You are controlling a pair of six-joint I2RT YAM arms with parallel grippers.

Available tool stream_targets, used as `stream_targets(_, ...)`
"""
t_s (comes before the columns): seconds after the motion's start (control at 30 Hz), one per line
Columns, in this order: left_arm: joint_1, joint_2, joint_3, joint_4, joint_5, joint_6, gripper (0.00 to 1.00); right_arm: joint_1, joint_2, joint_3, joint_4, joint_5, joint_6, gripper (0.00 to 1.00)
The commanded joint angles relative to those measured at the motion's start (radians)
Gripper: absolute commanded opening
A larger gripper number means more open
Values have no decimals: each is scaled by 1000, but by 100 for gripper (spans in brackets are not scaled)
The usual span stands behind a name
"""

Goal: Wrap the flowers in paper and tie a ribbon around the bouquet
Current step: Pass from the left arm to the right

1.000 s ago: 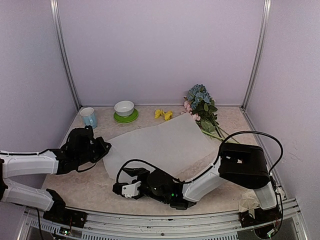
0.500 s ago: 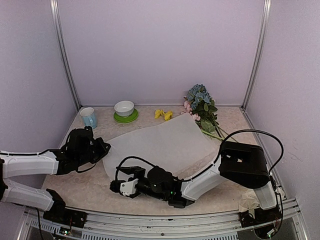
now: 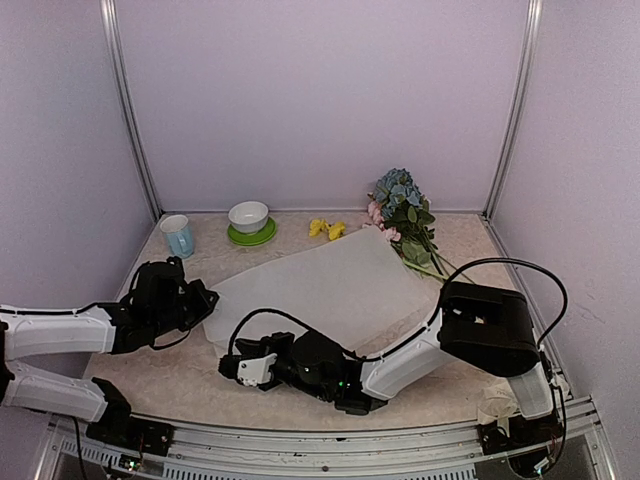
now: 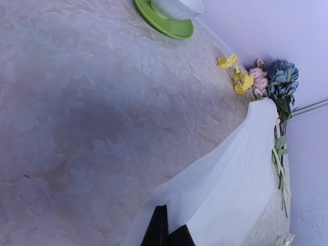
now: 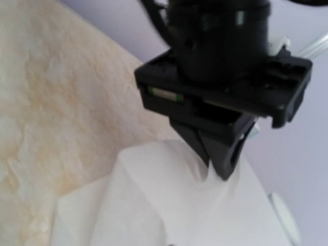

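Note:
The paper (image 3: 315,285) lies in the middle of the table with its left end held up, also seen in the left wrist view (image 4: 241,174) and the right wrist view (image 5: 169,205). My left gripper (image 3: 205,300) (image 4: 165,228) is shut on the sheet's left corner, which rises into a small peak. My right gripper (image 3: 232,367) hangs at the paper's near-left edge; its fingers are hidden in its own view. The flowers (image 3: 402,215) (image 4: 277,89) lie at the paper's far right corner, with loose yellow blooms (image 3: 327,228) beside them. A cream bundle, seemingly the ribbon (image 3: 497,405), rests by the right arm's base.
A blue cup (image 3: 178,235) and a white bowl on a green saucer (image 3: 250,220) (image 4: 171,23) stand at the back left. Lilac walls with metal posts close in the table on three sides.
My right gripper has barely moved at the paper's near-left edge. The left gripper has kept its hold and barely moved.

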Motion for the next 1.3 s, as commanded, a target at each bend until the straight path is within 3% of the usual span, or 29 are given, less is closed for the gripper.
stream_targets(0.0, 6, 3, -13, 14, 7, 20, 0, -5, -37, -25, -39, 41, 4, 0)
stream_targets(0.1, 8, 4, -16, 16, 27, 31, 0, -6, -57, -43, -62, 17, -4, 0)
stream_targets(0.13, 7, 1, -16, 19, 40, 48, 5, -8, -64, -47, -76, 12, -7, 0)
stream_targets(0.27, 11, -45, -17, 22, 69, 130, 32, -20, -100, -77, -152, -59, -11, 0)
stream_targets(0.33, 24, -66, -16, 16, 88, 165, 59, -29, -131, -97, -185, -105, 12, 0)
stream_targets(0.37, 34, -76, -13, 9, 102, 185, 68, -36, -148, -107, -200, -128, 27, 0)
stream_targets(0.43, 41, -102, -2, -7, 117, 235, 75, -63, -195, -114, -264, -199, 87, 0)
stream_targets(0.57, 14, -182, 31, -15, 140, 366, 70, -190, -295, -26, -623, -553, 275, 0)
stream_targets(0.7, -92, -264, 51, 27, 189, 540, 55, -284, -362, 0, -771, -795, 347, 0)
stream_targets(0.9, -261, -344, 124, -65, 313, 841, 55, -346, -425, -3, -864, -898, 386, 0)
stream_targets(1.07, -300, -323, 224, -196, 323, 926, 55, -347, -495, -38, -877, -927, 407, 0)
stream_targets(1.13, -309, -307, 289, -262, 375, 952, 60, -349, -524, -51, -877, -918, 417, 0)
stream_targets(1.27, -312, -306, 304, -262, 487, 962, 60, -353, -584, -80, -872, -895, 429, 0)
